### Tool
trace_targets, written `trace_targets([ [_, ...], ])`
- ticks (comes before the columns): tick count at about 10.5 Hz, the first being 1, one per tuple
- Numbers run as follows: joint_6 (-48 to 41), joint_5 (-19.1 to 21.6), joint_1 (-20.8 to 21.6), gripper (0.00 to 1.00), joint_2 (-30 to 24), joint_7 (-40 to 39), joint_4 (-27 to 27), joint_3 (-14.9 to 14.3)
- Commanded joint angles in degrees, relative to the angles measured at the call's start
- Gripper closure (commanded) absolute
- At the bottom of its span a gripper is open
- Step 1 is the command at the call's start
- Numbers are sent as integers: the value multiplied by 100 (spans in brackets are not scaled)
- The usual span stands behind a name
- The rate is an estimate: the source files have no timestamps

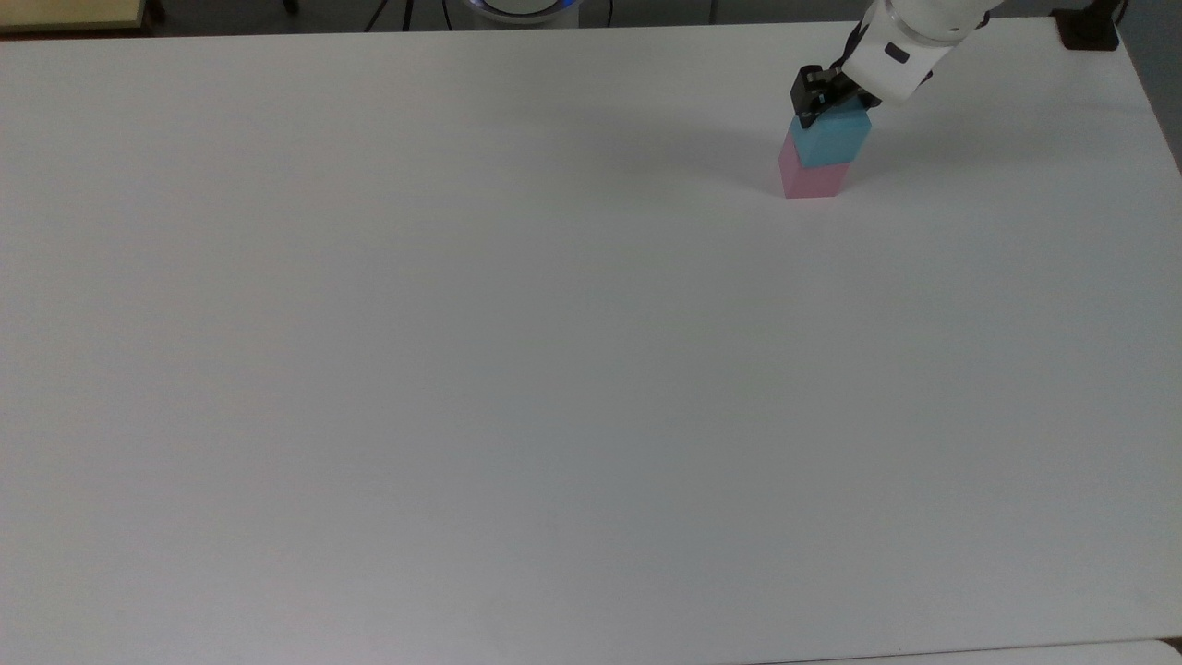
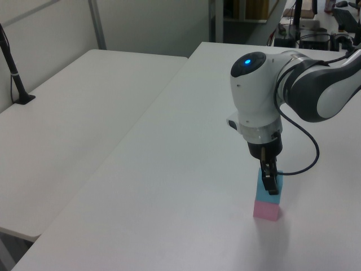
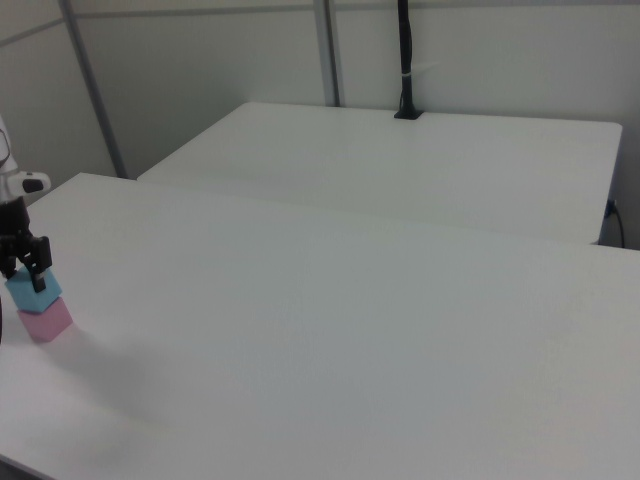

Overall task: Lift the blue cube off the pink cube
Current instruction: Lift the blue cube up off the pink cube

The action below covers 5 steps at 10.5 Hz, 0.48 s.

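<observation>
- Two cubes stand stacked near the white surface (image 1: 462,369)'s far right in the top view: the blue cube (image 1: 834,140) atop the pink cube (image 1: 811,179).
- Gripper (image 1: 836,100) is down over the blue cube, jaws closed against its sides.

I can read no text, label, brand, number or sign anywhere on my screens.
</observation>
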Motion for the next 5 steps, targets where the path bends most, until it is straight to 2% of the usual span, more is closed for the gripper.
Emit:
trace_targets([
  [1, 49, -44, -442, 85, -440, -438, 100, -180],
  [2, 101, -71, -635, 85, -397, -658, 267, -373],
  [5, 119, -88, -1548, 85, 59, -1554, 725, -445],
])
